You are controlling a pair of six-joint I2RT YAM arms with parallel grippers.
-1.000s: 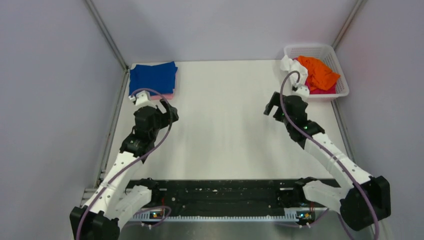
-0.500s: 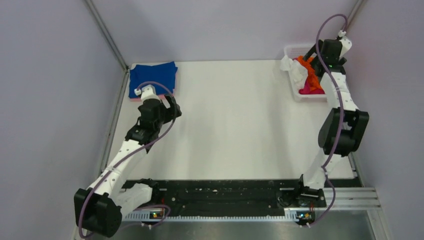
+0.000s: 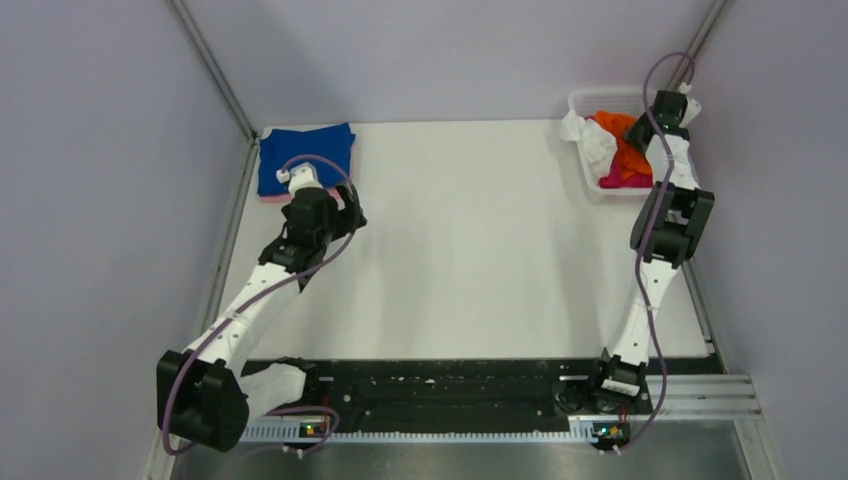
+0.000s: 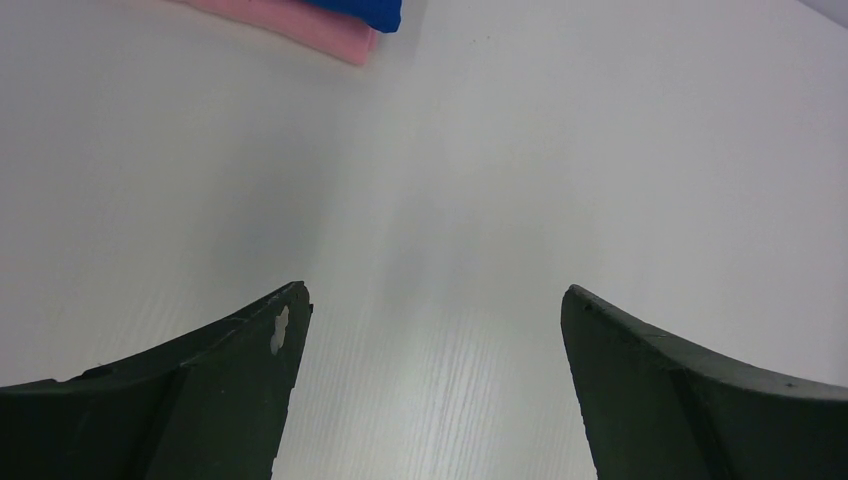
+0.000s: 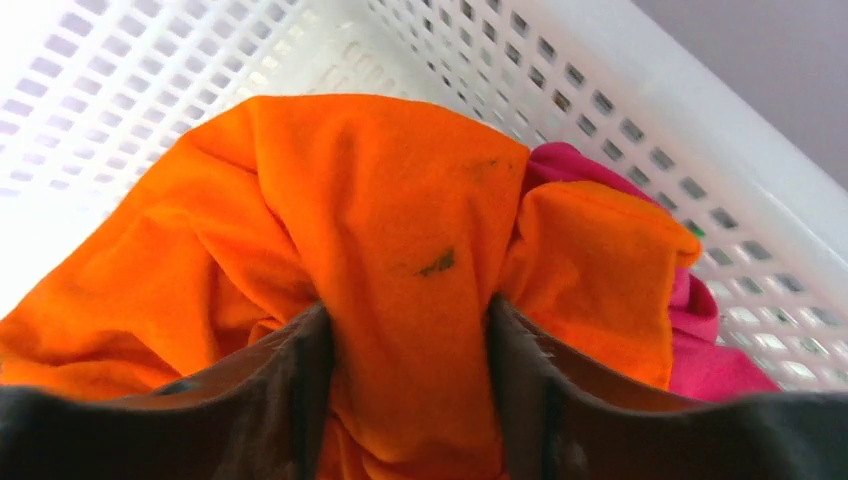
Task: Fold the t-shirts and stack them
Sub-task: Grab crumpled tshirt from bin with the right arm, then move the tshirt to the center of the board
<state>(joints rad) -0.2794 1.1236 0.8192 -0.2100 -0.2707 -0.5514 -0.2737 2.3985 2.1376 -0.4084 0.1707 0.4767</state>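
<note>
The bright orange t-shirt (image 3: 620,138) (image 5: 380,200) lies crumpled in the white lattice basket (image 3: 600,97) (image 5: 620,110) at the far right. A magenta t-shirt (image 3: 616,181) (image 5: 705,345) lies under it, and a white t-shirt (image 3: 588,140) hangs over the basket's left rim. My right gripper (image 3: 648,132) (image 5: 408,320) reaches down into the basket, its jaws pressed on a bunched fold of the orange cloth. A folded royal blue t-shirt (image 3: 305,155) (image 4: 378,10) rests on a pale pink t-shirt (image 3: 276,197) (image 4: 300,20) at the far left. My left gripper (image 3: 345,215) (image 4: 432,300) hovers open just in front of that stack, nothing between its fingers.
The white table (image 3: 470,250) spreads between the stack and the basket. Grey walls close in the back and both sides. A black rail (image 3: 450,390) with the arm bases runs along the near edge.
The right arm swung from the table's middle right up into the basket, and its jaws closed on the orange cloth. The left arm crept slightly toward the blue stack.
</note>
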